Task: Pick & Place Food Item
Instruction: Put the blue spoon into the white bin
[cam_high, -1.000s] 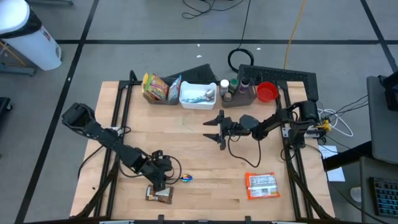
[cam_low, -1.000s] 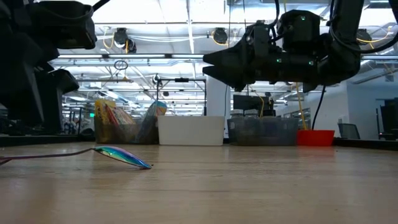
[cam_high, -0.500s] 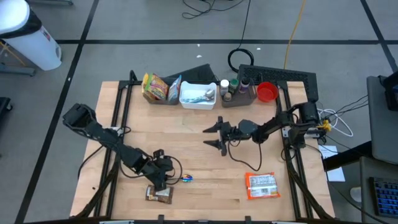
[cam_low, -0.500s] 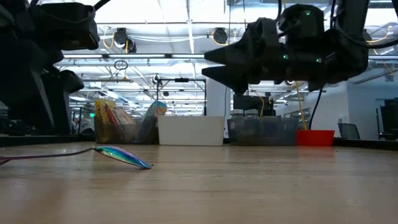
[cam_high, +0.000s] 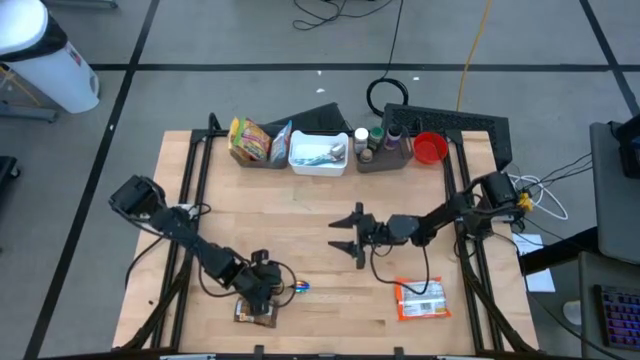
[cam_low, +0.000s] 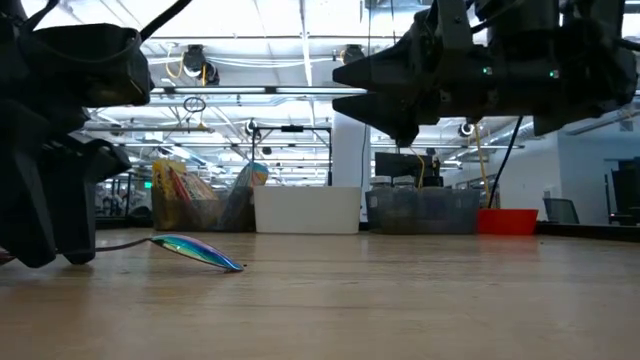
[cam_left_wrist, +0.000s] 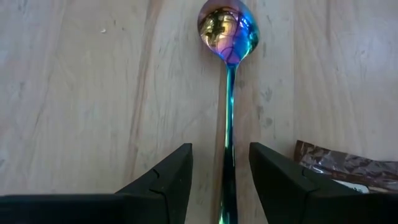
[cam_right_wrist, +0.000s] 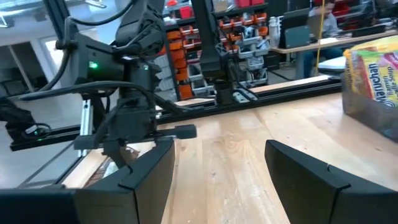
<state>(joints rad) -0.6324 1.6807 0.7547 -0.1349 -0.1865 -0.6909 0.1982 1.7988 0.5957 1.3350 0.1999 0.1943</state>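
Observation:
An iridescent spoon (cam_left_wrist: 227, 28) lies flat on the wooden table, its bowl pointing away from my left gripper. My left gripper (cam_left_wrist: 221, 149) is low over the table near the front left, open. Its fingers stand on either side of the spoon's handle (cam_left_wrist: 229, 124) without touching it. A brown snack packet (cam_high: 255, 313) lies flat just beside the gripper (cam_high: 262, 290), and it also shows in the left wrist view (cam_left_wrist: 342, 168). An orange food packet (cam_high: 420, 298) lies near the front right. My right gripper (cam_high: 342, 235) hangs open above the table's middle, holding nothing.
Along the far edge stand a bin of snack bags (cam_high: 255, 140), a white bin (cam_high: 318, 152), a dark bin with jars (cam_high: 385, 145) and a red bowl (cam_high: 429, 148). Bare wood lies between the two grippers (cam_high: 310, 220).
My left gripper has come down toward the table over the spoon's handle. My right gripper has swung level toward the table's near edge, staying open. The spoon and both packets have not moved.

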